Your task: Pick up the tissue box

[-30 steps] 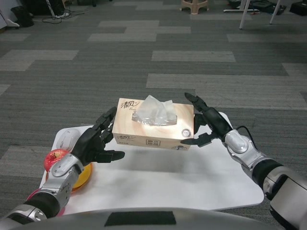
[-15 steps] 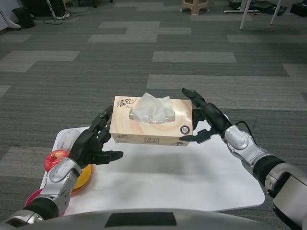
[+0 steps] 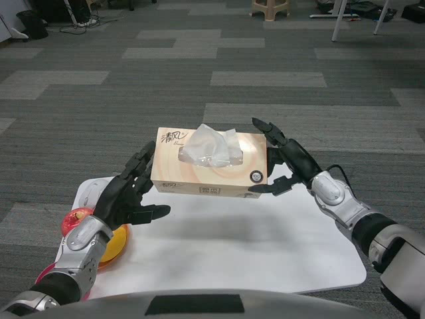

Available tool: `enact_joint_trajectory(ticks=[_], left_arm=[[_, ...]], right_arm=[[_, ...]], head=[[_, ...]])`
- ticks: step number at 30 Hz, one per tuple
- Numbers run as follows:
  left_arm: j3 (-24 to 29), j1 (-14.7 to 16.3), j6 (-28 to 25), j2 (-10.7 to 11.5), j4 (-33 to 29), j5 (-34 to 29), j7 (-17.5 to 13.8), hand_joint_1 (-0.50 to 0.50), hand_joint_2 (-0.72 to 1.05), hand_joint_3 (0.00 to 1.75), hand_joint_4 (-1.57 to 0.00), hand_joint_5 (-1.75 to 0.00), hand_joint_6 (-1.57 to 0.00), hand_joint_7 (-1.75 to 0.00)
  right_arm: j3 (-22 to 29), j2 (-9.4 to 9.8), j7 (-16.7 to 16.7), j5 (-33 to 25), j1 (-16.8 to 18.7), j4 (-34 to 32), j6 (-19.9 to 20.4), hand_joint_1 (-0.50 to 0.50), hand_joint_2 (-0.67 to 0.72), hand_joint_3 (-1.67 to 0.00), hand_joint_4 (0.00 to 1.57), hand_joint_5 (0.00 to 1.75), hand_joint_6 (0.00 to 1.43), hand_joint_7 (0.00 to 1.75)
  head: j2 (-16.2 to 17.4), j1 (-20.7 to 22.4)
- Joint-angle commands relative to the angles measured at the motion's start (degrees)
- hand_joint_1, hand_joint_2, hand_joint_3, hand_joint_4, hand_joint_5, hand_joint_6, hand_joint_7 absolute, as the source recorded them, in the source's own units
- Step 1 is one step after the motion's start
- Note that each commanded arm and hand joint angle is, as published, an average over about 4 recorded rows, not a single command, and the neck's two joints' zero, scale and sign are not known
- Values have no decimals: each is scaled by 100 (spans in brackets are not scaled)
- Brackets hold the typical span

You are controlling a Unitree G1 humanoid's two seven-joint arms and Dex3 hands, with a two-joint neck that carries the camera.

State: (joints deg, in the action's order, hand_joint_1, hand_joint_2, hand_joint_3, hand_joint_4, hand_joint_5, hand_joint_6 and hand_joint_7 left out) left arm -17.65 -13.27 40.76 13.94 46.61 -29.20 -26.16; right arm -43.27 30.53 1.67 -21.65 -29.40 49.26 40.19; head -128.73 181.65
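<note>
The tissue box (image 3: 209, 165) is up in the air — pressed between the two robot hands and clear of the white tabletop (image 3: 226, 246). The left robot hand (image 3: 126, 196) pushes on one end, the right robot hand (image 3: 285, 163) on the other, so both are holding the box. The lifting step looks nearly done. Next, I think, the squeeze must stay even and the box level. Its top corner has Chinese writing — it reads 清风.
</note>
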Motion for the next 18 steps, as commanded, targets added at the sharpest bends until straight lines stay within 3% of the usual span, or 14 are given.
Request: enact_joint_trajectory(ticks=[1,18], left_arm=[[-94,-22,86,-142,-288,169,-328,50,96,9,-19,0,0,0],[-46,7,40,-120,-477,178,-328,50,96,9,-19,0,0,0]], right_arm=[[21,-183,-17,-28,-312,-307,156,-23,-41,-63,42,155,0,14],[40,-148,-17,-32,-338,-430,147,-24,-43,-63,40,155,0,14]], head=[[0,0],[12,2]])
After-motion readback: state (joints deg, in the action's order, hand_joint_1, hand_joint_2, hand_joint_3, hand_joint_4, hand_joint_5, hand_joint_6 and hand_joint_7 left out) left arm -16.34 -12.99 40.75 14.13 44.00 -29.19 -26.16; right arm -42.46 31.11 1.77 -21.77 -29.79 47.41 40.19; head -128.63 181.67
